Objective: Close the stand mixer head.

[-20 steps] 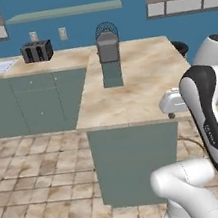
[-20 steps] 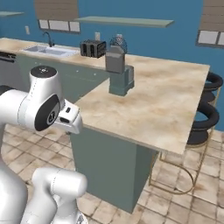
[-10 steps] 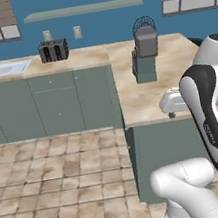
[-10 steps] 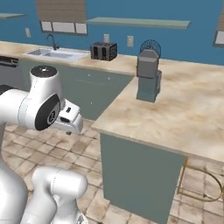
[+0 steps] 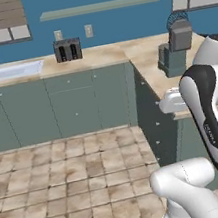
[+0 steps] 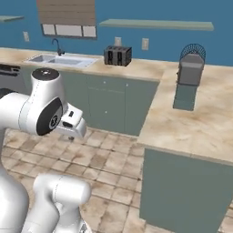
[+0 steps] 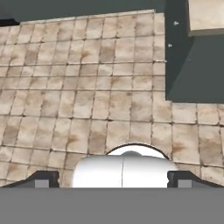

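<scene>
Left base view: the tabletop [image 5: 97,57] is seen as an L, one leg along the blue wall with a sink [image 5: 3,74] and a black toaster [image 5: 68,50], the other leg coming forward as a peninsula at the right. The tiled floor [image 5: 67,179] takes up the middle. The step in hand is judged to be the approach: nothing is touched yet, and the arm is held folded close to the base, well apart from the mixer.

In the right base view the teal mixer [image 6: 185,96] is seen on the peninsula, near its far end, well apart from the toaster [image 6: 118,55]. The stand mixer head [image 6: 190,72] is a dark grey block tilted back and up on its hinge, with the wire whisk [image 6: 193,49] raised above it against the wall. The head is judged open; the task is not begun. The bowl is not clearly made out.

The next move is judged to call for the base being brought nearer the peninsula, then the arm being raised and extended over the mixer so the head can be pushed down from above, whisk end first.

In the hand view the pincer [image 7: 112,179] is pointed down at floor tiles, with a corner of the peninsula cabinet at the upper right. The fingers [image 7: 43,179] are set wide apart, nothing between them.
</scene>
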